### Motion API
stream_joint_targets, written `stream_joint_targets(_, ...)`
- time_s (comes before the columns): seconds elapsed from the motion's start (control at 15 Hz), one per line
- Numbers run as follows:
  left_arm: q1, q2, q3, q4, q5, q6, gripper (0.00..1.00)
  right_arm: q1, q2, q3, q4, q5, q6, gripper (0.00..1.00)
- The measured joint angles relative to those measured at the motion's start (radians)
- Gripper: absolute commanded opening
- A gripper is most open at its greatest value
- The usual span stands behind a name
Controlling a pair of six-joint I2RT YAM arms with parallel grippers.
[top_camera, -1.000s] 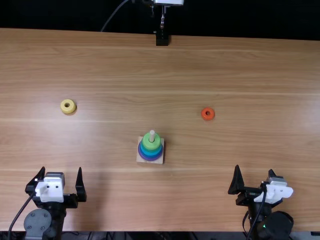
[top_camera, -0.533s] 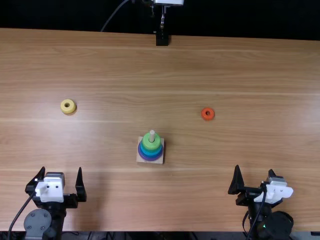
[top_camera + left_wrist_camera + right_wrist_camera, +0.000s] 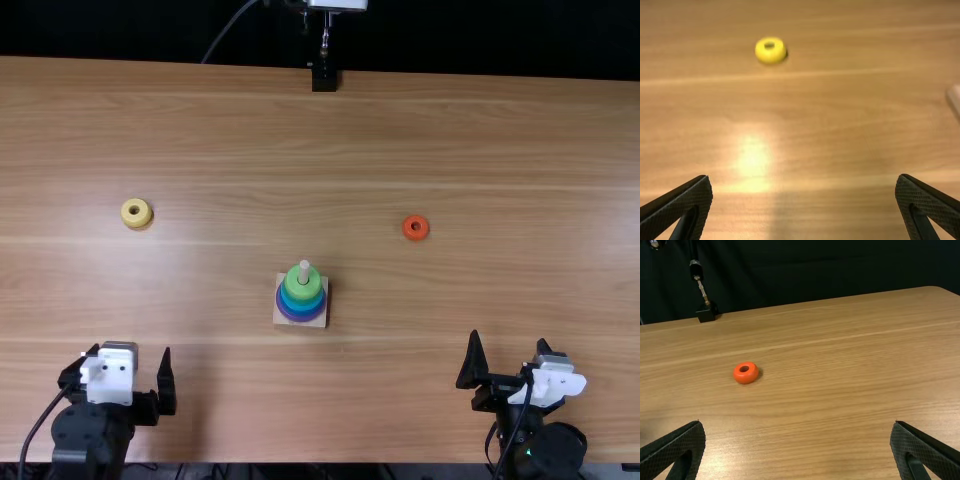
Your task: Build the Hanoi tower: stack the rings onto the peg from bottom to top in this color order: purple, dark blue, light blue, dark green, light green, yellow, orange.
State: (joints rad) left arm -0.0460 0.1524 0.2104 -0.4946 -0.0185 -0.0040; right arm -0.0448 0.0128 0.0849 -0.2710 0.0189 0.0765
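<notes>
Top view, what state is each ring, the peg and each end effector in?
Peg, upright, tip bare.
Stacked rings, on peg, green uppermost.
Yellow ring, flat on table, off peg.
Orange ring, flat on table, off peg.
Left end effector, open, empty.
Right end effector, open, empty.

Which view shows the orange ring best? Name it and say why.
The right wrist view: the orange ring appears larger there, with its hole and side visible. The top view shows it smaller, from above.

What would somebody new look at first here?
Probably the colorful ring tower near the middle of the table, with green on top and its peg poking out. Next, maybe the bright orange ring to its right and the yellow ring off to the left.
</notes>
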Motion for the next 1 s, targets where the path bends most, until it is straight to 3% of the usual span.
stream_joint_targets(0.27, 0.068, 0.299, 0.335, -0.132, -0.001, 0.001, 1.0, 0.0, 0.0, 0.0, 0.0, 0.0, 0.0, 1.0)
stream_joint_targets(0.73, 0.094, 0.958, 0.83, -0.172, 0.003, 0.0, 1.0, 0.0, 0.0, 0.0, 0.0, 0.0, 0.0, 1.0)
stream_joint_targets(1.0, 0.107, 1.322, 0.996, -0.214, -0.001, 0.0, 1.0, 0.0, 0.0, 0.0, 0.0, 0.0, 0.001, 1.0)
